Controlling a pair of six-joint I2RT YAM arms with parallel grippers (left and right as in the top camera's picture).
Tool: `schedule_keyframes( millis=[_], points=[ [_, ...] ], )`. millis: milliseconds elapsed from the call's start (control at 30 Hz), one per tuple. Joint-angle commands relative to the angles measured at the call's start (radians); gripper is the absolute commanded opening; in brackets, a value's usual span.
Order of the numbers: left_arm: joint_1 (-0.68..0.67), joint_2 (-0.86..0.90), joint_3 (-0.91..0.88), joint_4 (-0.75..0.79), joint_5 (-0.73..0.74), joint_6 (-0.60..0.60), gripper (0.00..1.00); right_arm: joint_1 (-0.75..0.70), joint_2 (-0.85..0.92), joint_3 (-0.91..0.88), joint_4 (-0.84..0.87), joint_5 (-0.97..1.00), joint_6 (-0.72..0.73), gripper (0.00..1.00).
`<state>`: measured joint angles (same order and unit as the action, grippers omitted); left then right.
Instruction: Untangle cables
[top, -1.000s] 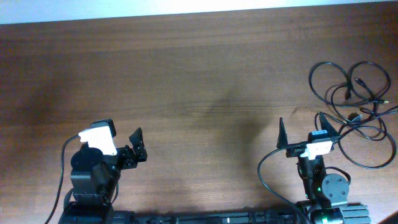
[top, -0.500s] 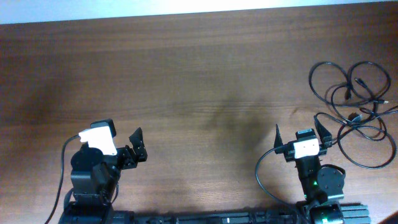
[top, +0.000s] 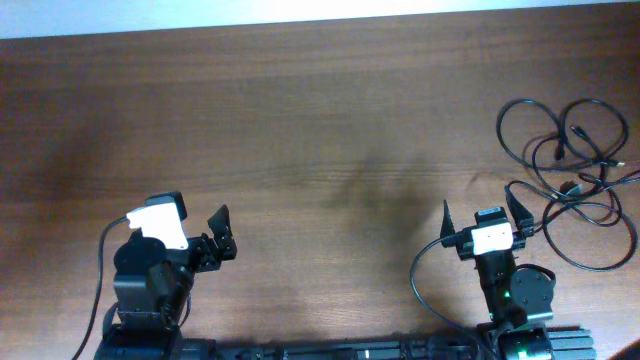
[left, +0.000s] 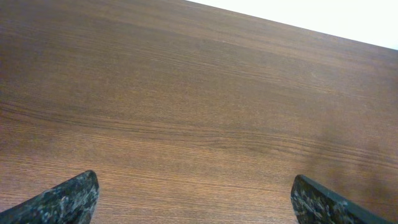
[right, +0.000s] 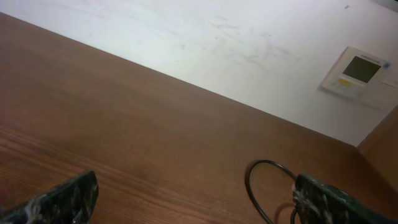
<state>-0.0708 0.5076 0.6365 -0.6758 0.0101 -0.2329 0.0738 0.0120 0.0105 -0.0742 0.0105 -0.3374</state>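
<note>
Right claw (top: 482, 212) has backed off & swung slightly left vs 1 s ago; wide open, empty. Left claw (top: 222, 232), well apart from it, has stayed still, also wide open, empty. Cables (top: 565, 170) lie looped on desk (top: 300, 120) just beside right claw, to its right. Prob. light, floppy, snag-prone: grab an outer loop, not the plugs.

On my screens the counter (top: 300, 120) is dark reddish-brown wood with a matte finish. Its grain runs lengthwise across the overhead view, and there are softer, darker patches of shade near the middle and toward the left. Along the top of that view its far edge meets a pale strip (top: 300, 12). The right wrist camera shows me a white wall (right: 186, 37) behind the counter, faintly scuffed, carrying a small off-white control panel (right: 357, 70) with a greyish display. A brown wooden surface (right: 380, 140) stands at the far right beside the wall. The light looks even and soft.
</note>
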Motion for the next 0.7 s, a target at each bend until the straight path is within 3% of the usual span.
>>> schedule_keyframes(
  millis=[0, 433, 567, 667],
  points=[
    [0.002, -0.003, -0.006, 0.001, -0.010, -0.010, 0.99, 0.005, -0.009, -0.005, -0.008, 0.002, 0.002, 0.99],
    [0.002, -0.026, -0.008, -0.023, -0.010, -0.010, 0.99, 0.005, -0.009, -0.005, -0.008, 0.001, 0.002, 0.99],
    [0.002, -0.130, -0.096, -0.001, -0.022, -0.009, 0.99, 0.005, -0.009, -0.005, -0.008, 0.001, 0.002, 0.99],
    [0.002, -0.262, -0.244, 0.109, -0.010, -0.010, 0.99, 0.005, -0.009, -0.005, -0.008, 0.001, 0.002, 0.99]
  ],
)
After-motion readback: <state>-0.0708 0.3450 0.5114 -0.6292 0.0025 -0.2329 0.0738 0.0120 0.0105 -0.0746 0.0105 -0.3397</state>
